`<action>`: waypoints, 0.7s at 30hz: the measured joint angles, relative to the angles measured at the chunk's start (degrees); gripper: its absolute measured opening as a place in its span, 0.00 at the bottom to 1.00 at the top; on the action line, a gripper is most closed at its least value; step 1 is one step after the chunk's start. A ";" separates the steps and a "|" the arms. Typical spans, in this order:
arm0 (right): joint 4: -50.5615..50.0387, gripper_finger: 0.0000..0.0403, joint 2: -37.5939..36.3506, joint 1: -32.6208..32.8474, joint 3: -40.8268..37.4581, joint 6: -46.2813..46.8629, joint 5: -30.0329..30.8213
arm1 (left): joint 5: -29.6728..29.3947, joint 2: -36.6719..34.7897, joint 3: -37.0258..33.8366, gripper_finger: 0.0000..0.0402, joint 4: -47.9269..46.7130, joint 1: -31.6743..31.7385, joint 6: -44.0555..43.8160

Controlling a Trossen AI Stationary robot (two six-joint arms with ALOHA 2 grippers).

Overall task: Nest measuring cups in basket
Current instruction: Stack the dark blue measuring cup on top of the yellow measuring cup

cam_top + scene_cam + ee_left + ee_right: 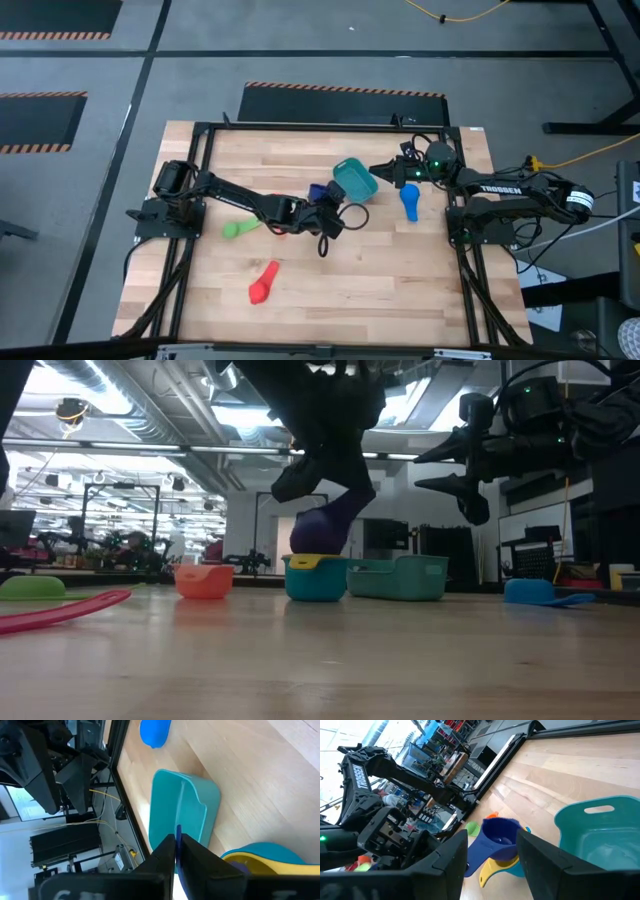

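The dark blue cup [322, 526] hangs just above a short stack of cups, a yellow cup [306, 562] sitting inside a light blue cup [315, 582], a little left of centre in the low view; the stack stands on the counter [340, 285] just beside the teal basket [355, 180], which lies right of centre in the overhead view with nothing seen inside it; the left hand [330, 215], reaching in from the left of the overhead frame, has its fingers pressed nearly together on the dark blue cup's handle, a thin blue edge showing between them at the bottom of the left wrist view; another blue cup [410, 201] lies upside down on the counter to the right of the basket, near the right arm's base; an orange cup [204, 580] stands upright left of the stack in the low view; a green cup [235, 229] lies at middle left of the overhead frame and a red cup [264, 285] lower down, below centre, both well apart from the basket; the right hand [378, 168] hovers at the basket's right edge, above the counter, its fingers spread and holding nothing.
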 joint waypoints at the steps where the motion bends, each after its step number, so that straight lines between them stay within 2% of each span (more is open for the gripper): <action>1: 0.00 0.43 0.00 0.00 0.00 0.00 0.00 | -0.02 0.00 0.00 0.06 0.02 -0.07 -0.01; 11: 0.02 0.43 0.00 0.00 0.00 -0.01 0.00 | -0.53 0.00 0.00 0.21 -0.90 -1.73 -1.26; 21: 0.02 0.43 0.00 0.00 0.00 0.00 0.00 | -0.49 0.00 0.00 0.22 -0.94 -4.72 -3.24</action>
